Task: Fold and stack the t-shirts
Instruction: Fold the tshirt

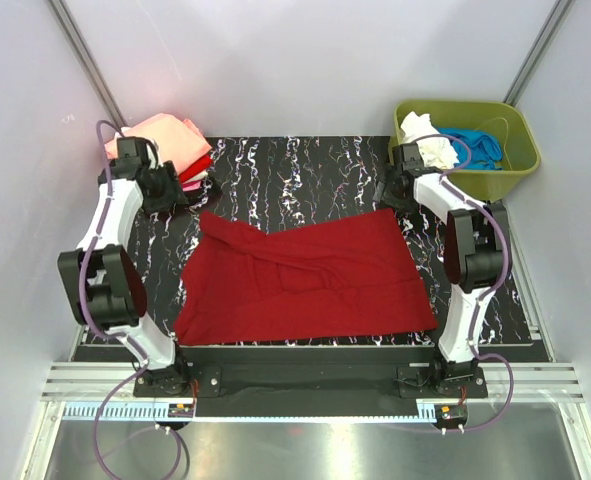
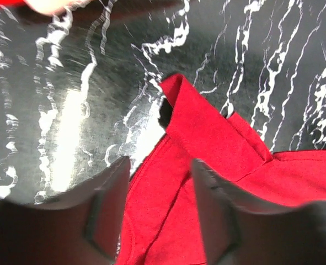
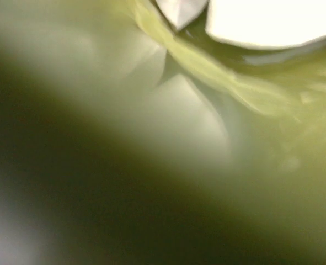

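Top external has the dark marble table point(image 1: 305, 160) partly covered by the dark red t-shirt point(image 1: 305, 275). It's lying folded over, in more than one layer, with a few creases running across the middle. Its far-left corner sits right under your left claw point(image 2: 161, 163), and its far-right corner is just on the near side of your right claw point(image 1: 400, 180).

The olive tub point(image 1: 510, 160) is right beside that right claw, on its outer side, with a white tee point(image 1: 430, 140) and a blue one point(image 1: 475, 148) inside. The salmon and red folded pile point(image 1: 170, 135) is just beyond the left claw.

Left wrist shows that claw spread, with red fabric visible in the gap but nothing pinched. The right wrist view is all olive blur, so I can't tell how that claw stands.

My read is folding has already started. For the next move you'd want both claws on the shirt, so bring the right one off the tub to the corner nearest it. Then pinch both far corners, tug the creases out and fold.
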